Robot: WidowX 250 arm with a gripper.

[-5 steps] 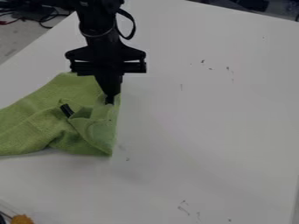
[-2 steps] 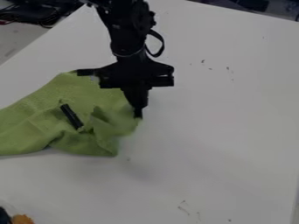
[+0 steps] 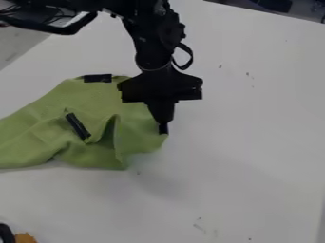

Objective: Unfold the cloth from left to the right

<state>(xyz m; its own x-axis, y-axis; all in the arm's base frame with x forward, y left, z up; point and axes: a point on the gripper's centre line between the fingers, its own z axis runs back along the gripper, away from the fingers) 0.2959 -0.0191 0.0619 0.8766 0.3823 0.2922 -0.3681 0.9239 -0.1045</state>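
Arm (image 3: 152, 40) and gripper (image 3: 164, 129) are being held over the left part of the table (image 3: 241, 142), with the arm leaning in over the far side and the gripper hanging down at a slight slant, its tips low and toward the right. The fingers are being clamped together on the cloth (image 3: 57, 104) – at its right-hand corner, well in from the table's right edge.

The green cloth is lying on the left part of the table, running out past the left side of the view. Its long axis is being laid roughly left to right, with the gripped corner pointing toward the table's right edge. Near that corner a fold is being raised. One black strip (image 3: 77, 126) is slanting across the middle; another black strip (image 3: 97, 78) is lying along the far edge.
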